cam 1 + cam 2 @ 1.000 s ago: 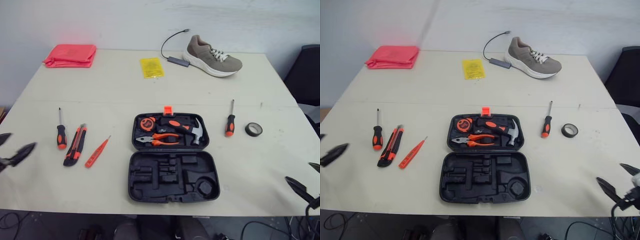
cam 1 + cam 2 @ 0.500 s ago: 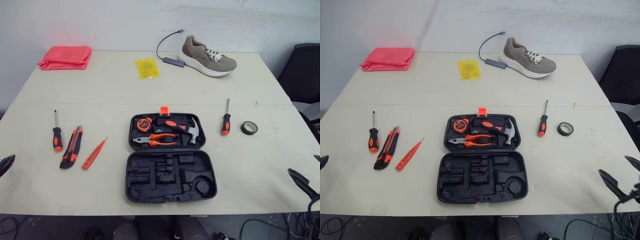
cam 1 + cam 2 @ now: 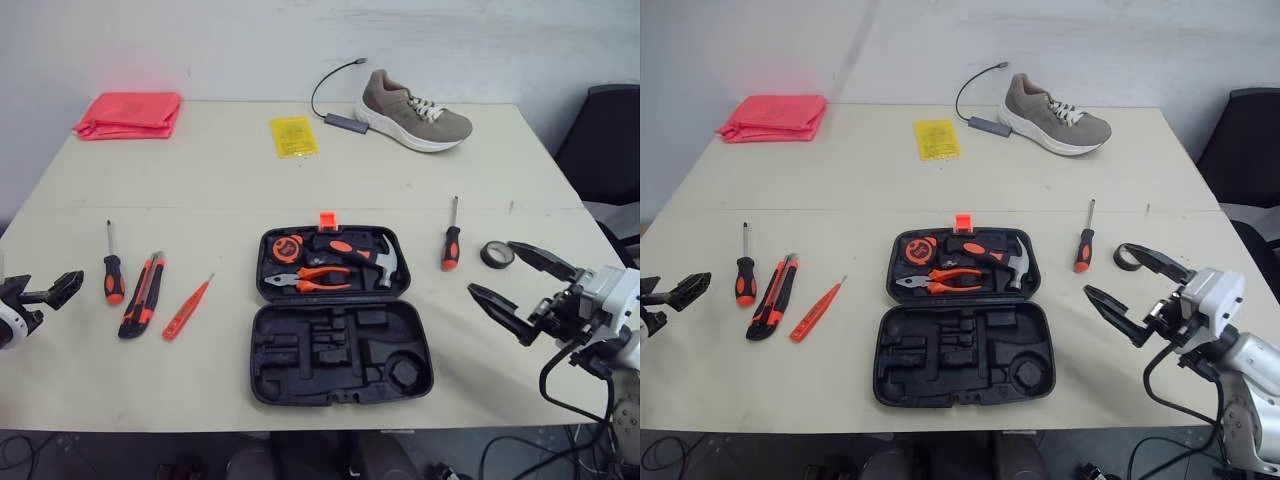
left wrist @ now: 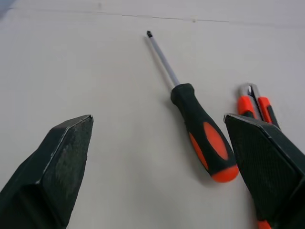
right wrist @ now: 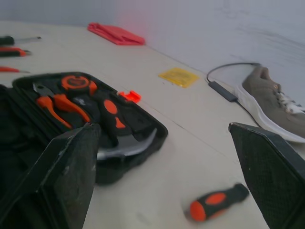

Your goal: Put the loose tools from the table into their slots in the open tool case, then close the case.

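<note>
The black tool case (image 3: pixel 335 310) lies open at mid-table. Its far half holds a tape measure, pliers (image 3: pixel 310 278) and a hammer (image 3: pixel 375 257); the near half shows bare slots. To its left lie a screwdriver (image 3: pixel 112 270), a utility knife (image 3: pixel 140 293) and a tester pen (image 3: pixel 187 305). On the right lie a second screwdriver (image 3: pixel 452 240) and a black tape roll (image 3: pixel 492 254). My left gripper (image 3: pixel 45 287) hovers open just left of the left screwdriver (image 4: pixel 200 129). My right gripper (image 3: pixel 497 275) is open and holds nothing, beside the tape roll and right of the case.
At the table's far side are a folded pink cloth (image 3: pixel 127 110), a yellow packet (image 3: pixel 293 135), a grey shoe (image 3: pixel 415 110) and a cable with adapter (image 3: pixel 335 95). A black chair (image 3: pixel 605 140) stands past the right edge.
The right gripper has come in over the table from the front right corner up to the tape roll; the left has barely shifted from its place near the left screwdriver. The tools have not moved.
</note>
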{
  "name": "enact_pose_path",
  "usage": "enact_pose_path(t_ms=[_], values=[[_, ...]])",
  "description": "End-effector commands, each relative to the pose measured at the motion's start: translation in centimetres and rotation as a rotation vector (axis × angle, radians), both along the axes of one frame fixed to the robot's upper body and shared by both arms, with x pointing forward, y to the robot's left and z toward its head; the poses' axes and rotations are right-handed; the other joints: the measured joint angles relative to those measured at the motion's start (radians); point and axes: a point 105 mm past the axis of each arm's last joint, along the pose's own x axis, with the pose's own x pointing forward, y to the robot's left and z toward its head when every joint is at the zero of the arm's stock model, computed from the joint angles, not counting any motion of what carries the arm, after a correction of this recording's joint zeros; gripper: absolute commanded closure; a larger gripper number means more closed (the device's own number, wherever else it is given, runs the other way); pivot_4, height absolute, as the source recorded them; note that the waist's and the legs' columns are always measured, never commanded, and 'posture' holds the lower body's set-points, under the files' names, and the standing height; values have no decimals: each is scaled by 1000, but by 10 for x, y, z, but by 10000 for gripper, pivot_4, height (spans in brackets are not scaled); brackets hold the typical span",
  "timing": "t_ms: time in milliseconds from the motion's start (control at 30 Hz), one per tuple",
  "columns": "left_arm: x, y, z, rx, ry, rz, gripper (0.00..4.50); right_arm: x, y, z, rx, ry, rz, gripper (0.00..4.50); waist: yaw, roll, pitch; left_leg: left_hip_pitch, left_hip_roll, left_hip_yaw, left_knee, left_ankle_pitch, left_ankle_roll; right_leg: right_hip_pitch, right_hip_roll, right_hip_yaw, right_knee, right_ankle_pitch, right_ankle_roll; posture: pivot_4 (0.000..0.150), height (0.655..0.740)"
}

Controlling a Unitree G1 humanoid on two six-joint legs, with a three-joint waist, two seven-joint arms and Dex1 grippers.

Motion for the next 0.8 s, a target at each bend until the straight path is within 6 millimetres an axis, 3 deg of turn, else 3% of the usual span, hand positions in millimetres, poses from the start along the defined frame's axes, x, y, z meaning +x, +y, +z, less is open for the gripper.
enact_pose_path(t_ms=[33, 200, 400, 567, 800], values=[[9, -10, 0, 6, 35, 33, 278, -7, 27, 9, -13, -23, 139, 0, 9, 0, 0, 0, 0, 0, 0, 0, 0, 0, 0, 0, 0, 0, 0, 1500, 7400], [25, -30, -10, -5, 72, -4, 278, -7, 43, 6, -21, -18, 201, 0, 18, 0, 0, 0, 0, 1, 2, 0, 0, 0, 1, 0, 0, 0, 0, 1500, 7400], [34, -30, -20, -5, 99, 33, 278, -7, 45, 3, -22, -11, 198, 0, 20, -1, 0, -3, -1, 1, 4, 1, 0, -2, 1, 0, 0, 0, 0, 1500, 7400], [52, -43, -28, -13, 113, -16, 278, -7, 47, 1, -23, -10, 197, 0, 25, -1, 0, -3, -4, 0, 4, 1, 0, -2, 2, 0, 1, 0, 0, 1500, 7400], [62, -33, -35, 0, 152, 32, 278, -7, 48, 0, -31, -25, 197, 0, 33, -1, 0, -3, -4, 1, 5, 2, 0, -3, 2, -1, 2, 0, 1, 1500, 7400]])
